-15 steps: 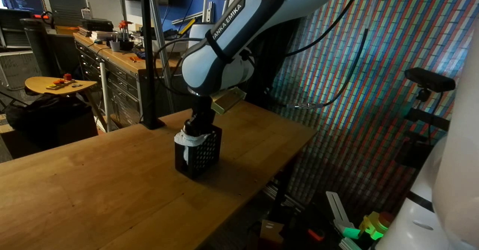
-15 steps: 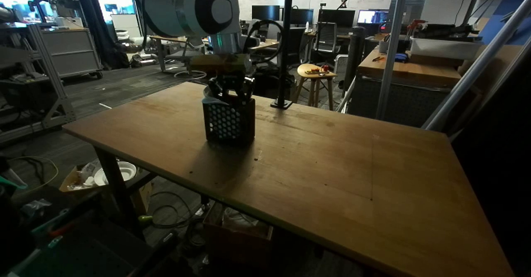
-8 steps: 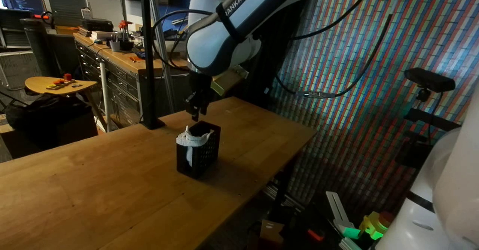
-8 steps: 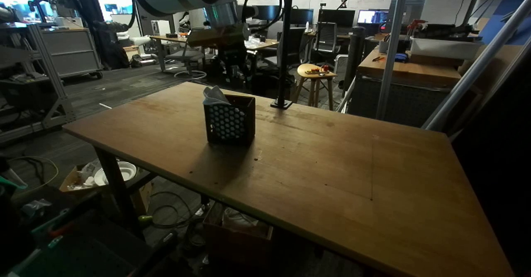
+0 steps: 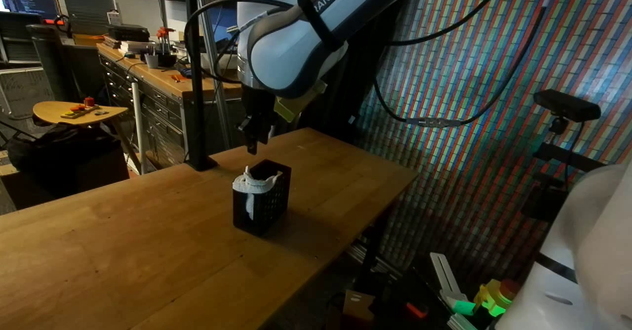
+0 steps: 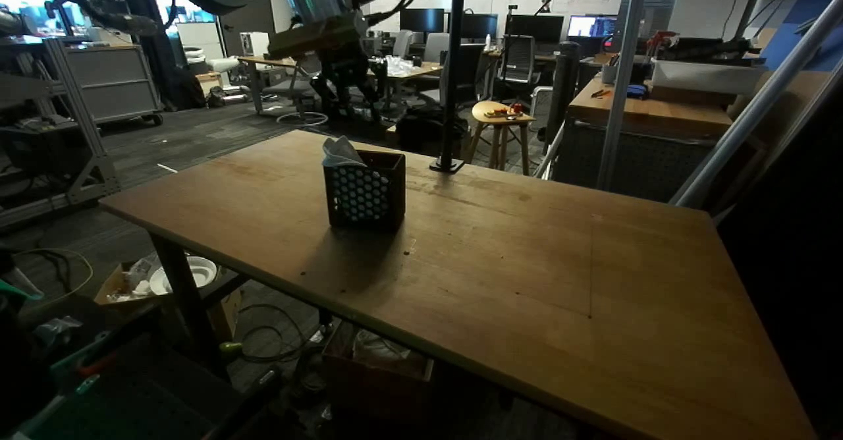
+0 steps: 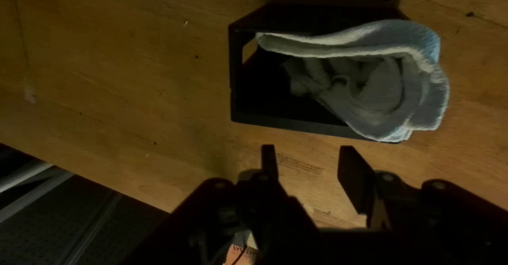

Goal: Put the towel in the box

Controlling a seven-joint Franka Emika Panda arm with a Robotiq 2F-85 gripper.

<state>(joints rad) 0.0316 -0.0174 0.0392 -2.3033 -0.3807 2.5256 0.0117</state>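
One black two-fingered hand (image 7: 308,158) is hovering, jaws standing apart — below, a pale grey cloth towel (image 7: 381,88) is lying bunched inside, and spilling over one end of, a small black honeycomb-walled box (image 7: 278,123) standing on a brown wooden desk (image 5: 148,251).

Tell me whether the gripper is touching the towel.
Apart: in an exterior view, a strip of bare table shows between the gripper and the towel.
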